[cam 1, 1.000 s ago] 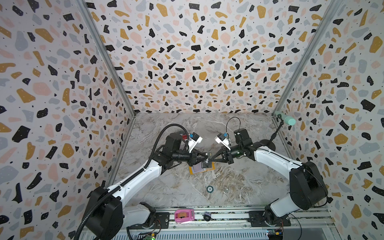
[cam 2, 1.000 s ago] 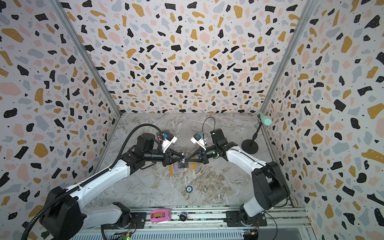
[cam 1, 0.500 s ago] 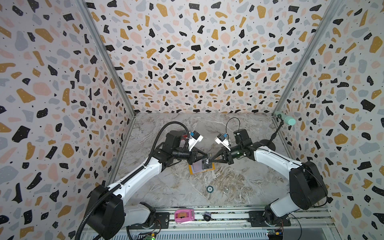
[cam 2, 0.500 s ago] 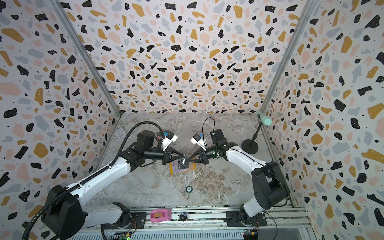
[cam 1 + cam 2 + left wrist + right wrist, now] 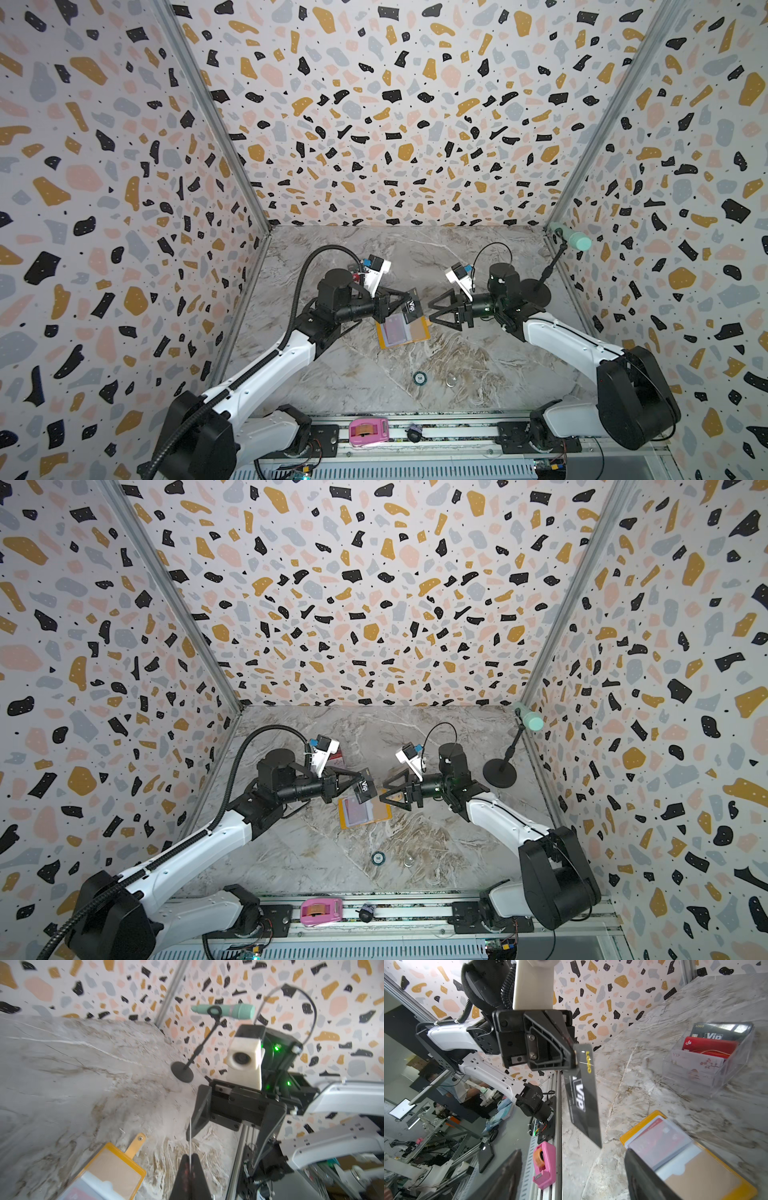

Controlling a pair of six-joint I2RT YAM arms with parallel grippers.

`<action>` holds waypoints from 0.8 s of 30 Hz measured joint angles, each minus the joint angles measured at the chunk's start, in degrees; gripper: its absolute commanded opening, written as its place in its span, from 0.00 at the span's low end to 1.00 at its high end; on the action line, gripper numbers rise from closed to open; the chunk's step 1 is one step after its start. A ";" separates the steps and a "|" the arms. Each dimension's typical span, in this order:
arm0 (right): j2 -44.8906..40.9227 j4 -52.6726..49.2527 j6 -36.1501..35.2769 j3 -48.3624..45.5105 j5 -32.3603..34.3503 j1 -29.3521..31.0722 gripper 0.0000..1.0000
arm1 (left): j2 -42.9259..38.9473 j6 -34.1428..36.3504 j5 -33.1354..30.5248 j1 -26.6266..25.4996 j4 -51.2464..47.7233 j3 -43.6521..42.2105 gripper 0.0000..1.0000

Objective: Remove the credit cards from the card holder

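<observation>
Our left gripper (image 5: 402,302) pinches the black Vip card (image 5: 414,309) by the open card holder (image 5: 417,332) lying on the surface (image 5: 353,374). Our right gripper (image 5: 431,312) gapes wide, empty, just beside that card.

The marble table (image 5: 332,374) carries the open card holder (image 5: 417,334), card stand (image 5: 708,1068), chip (image 5: 420,377).

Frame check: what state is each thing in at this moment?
left gripper: shut on the black Vip card.
black Vip card: out of the card holder, pinched at one end.
right gripper: open, empty.
card holder: lying open on the table.
red card: inside a clear sleeve of the card holder.
acrylic stand: upright, three cards in it.
</observation>
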 measured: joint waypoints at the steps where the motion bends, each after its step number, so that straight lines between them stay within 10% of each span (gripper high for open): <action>1: 0.07 4.13 3.39 -0.98 1.09 0.15 0.81 | -0.92 -1.22 -1.66 0.02 2.14 -1.29 0.00; 10: 6.05 36.13 26.21 -4.24 12.52 5.90 0.73 | -5.92 -13.46 -13.27 0.55 27.12 -13.20 0.00; 24: 9.46 46.71 32.57 1.05 18.73 10.12 0.61 | -4.17 -25.59 -16.02 0.66 51.21 -17.07 0.00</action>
